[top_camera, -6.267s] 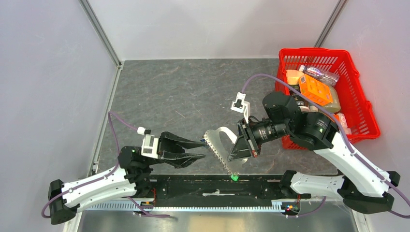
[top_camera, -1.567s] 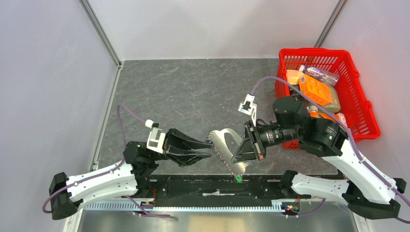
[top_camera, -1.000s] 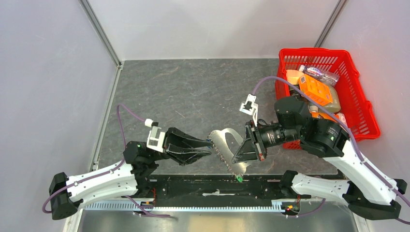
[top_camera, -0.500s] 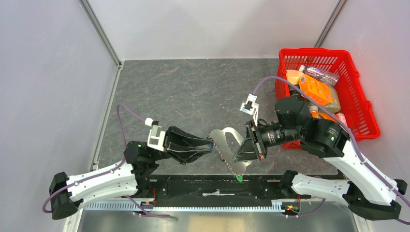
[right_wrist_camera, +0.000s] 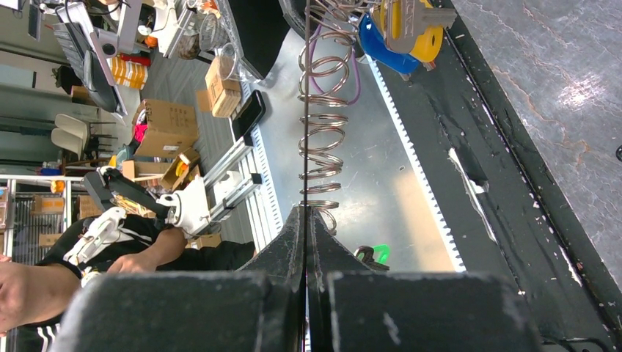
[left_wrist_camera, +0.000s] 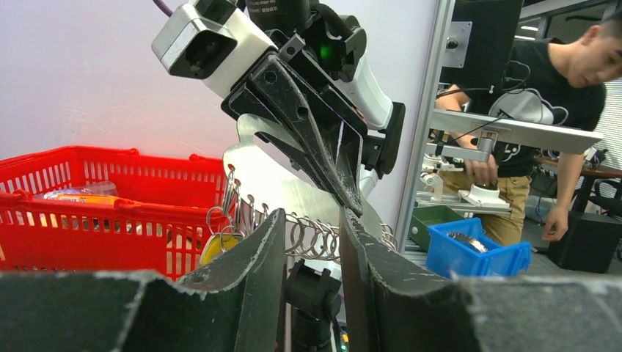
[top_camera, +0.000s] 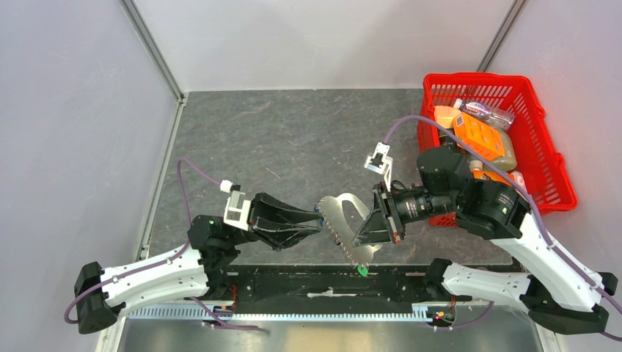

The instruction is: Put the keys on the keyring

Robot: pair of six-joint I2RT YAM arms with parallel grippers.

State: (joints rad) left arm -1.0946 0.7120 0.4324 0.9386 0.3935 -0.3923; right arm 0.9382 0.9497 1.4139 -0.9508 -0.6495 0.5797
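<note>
silver keyring (top_camera: 343,209) held up off the table (top_camera: 293,139). its flat plate is pinched edge-on in my right gripper (top_camera: 361,236), jaws clamped on the metal, so the row of wire loops (right_wrist_camera: 323,139) faces my other arm. the green tag (top_camera: 360,270) dangles at 6 o'clock, over the black rail (top_camera: 308,282).

my left gripper (top_camera: 320,226) sits at 9 o'clock of the plate, tips right at the loops. its fingers (left_wrist_camera: 271,249) show only a narrow slit, and i cannot tell whether they pinch anything. two keys (right_wrist_camera: 381,45), one blue-capped and one yellow-capped, hang at the end of the loops away from the tag, apparently on the ring already. a black-capped key hangs near the tag.

my read: threading is in hand, and the plate is held rigid to give a fixed target. a red basket (top_camera: 477,74) of packets stands at 2 o'clock, well apart. only my own fingers crowd the loops.
</note>
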